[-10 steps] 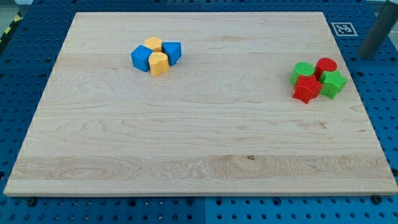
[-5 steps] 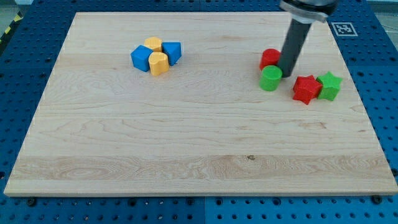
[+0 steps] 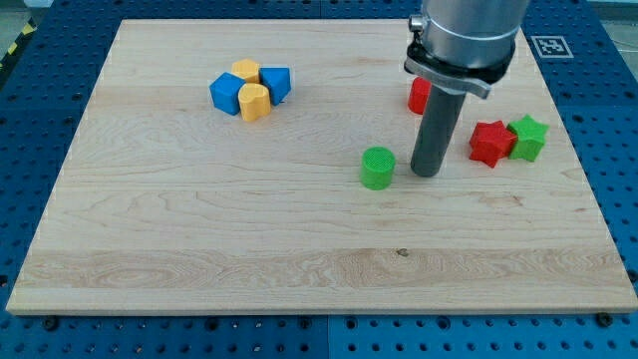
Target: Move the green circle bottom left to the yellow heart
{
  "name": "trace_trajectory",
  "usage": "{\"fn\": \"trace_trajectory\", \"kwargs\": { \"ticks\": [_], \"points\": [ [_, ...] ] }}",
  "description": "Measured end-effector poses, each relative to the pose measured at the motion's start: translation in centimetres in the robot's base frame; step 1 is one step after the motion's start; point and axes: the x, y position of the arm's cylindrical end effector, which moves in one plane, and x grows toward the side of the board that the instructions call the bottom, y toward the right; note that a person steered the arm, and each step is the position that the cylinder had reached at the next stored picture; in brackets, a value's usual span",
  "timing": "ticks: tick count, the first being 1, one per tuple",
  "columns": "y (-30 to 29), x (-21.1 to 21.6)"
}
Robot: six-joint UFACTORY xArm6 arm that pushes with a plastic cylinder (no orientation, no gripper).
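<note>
The green circle (image 3: 377, 168) lies on the wooden board (image 3: 199, 229), right of centre. My tip (image 3: 427, 173) rests just to its right, a small gap apart. The yellow heart (image 3: 254, 102) sits in a cluster at the upper left, with another yellow block (image 3: 246, 72) above it, a blue block (image 3: 227, 93) on its left and a second blue block (image 3: 277, 83) on its upper right.
A red circle (image 3: 419, 95) is partly hidden behind the rod at the upper right. A red star (image 3: 489, 143) and a green star (image 3: 529, 137) touch each other at the right. A marker tag (image 3: 549, 46) sits off the board's top right corner.
The green circle has slid down and left, away from the red circle. My tip followed it down-left. The red circle, both stars and the upper-left cluster held still over the last half second.
</note>
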Motion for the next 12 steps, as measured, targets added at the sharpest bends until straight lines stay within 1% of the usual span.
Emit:
{"fn": "trace_trajectory", "kwargs": {
  "ticks": [1, 2, 3, 4, 5, 6, 7, 9, 10, 11, 12],
  "points": [
    [-3.0, 2.1],
    [-10.0, -0.5],
    [-10.8, -1.0],
    [-5.9, 1.0],
    [-2.3, -0.3],
    [-2.2, -3.6],
    [-5.9, -4.3],
    [-15.4, -4.3],
    [-16.8, -4.2],
    [-16.5, -2.0],
    [-17.3, -1.3]
  ]
}}
